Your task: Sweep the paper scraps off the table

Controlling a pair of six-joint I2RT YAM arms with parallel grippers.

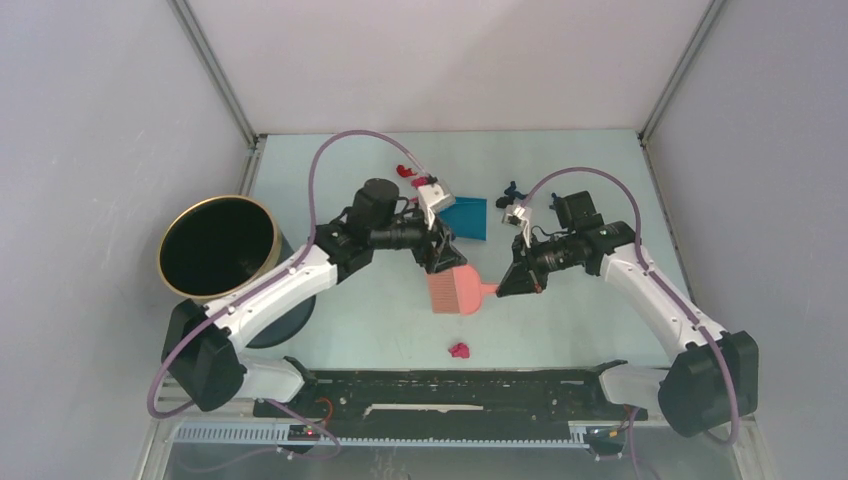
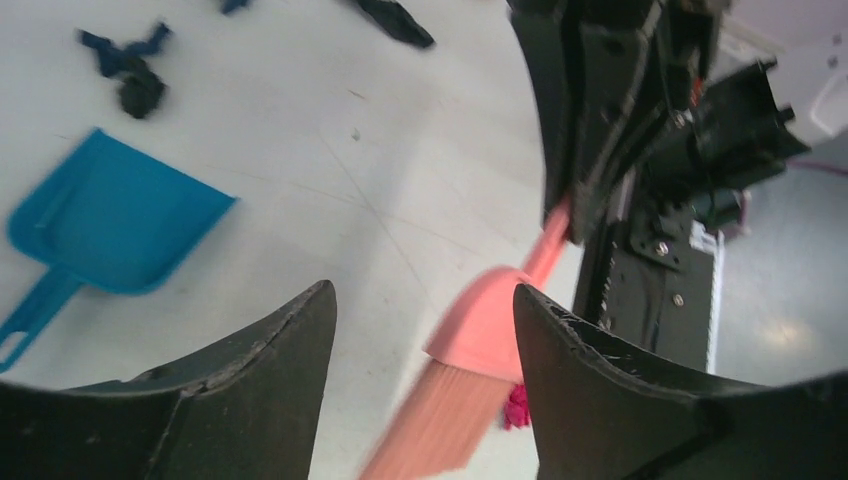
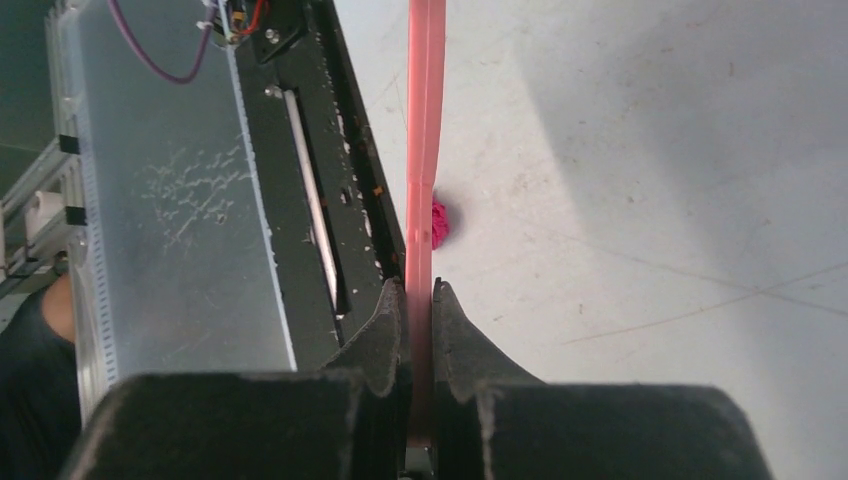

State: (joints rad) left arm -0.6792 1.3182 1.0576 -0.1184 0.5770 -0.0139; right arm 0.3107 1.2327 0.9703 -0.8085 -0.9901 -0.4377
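In the overhead view we count two arms over one flat pale mint-green table (image 1: 340,320). The left gripper (image 1: 443,262) hangs with its jaws apart just above the one pink plastic hand brush (image 1: 452,292) at frame centre. The right gripper (image 1: 503,287) is clamped on the brush's handle end. One blue plastic dustpan (image 1: 468,216) lies just above the brush.

The crumpled paper scraps (image 1: 513,190) show in four spots on the table. There are red and pink scraps at upper centre, one dark blue-black cluster to the right of the dustpan and another dark blue scrap beside the right arm. One magenta scrap (image 1: 459,350) lies at lower centre, near the black front rail (image 1: 450,385). One round black bin with a gold rim (image 1: 218,247) stands at the left.

In the left wrist view we see two black fingers (image 2: 270,400) spread wide with nothing pinched. The brush head (image 2: 480,330) shows in the gap. The dustpan (image 2: 110,225) lies at the left. We count four scraps here: a dark blue one upper left, a blue bit on the top edge, a black one at top centre, and the magenta one at the bottom.

In the right wrist view two fingers (image 3: 385,335) squeeze the one pink handle (image 3: 424,120), which runs up the frame. The single magenta scrap (image 3: 439,222) sits just beside the handle; we cannot tell whether they touch.
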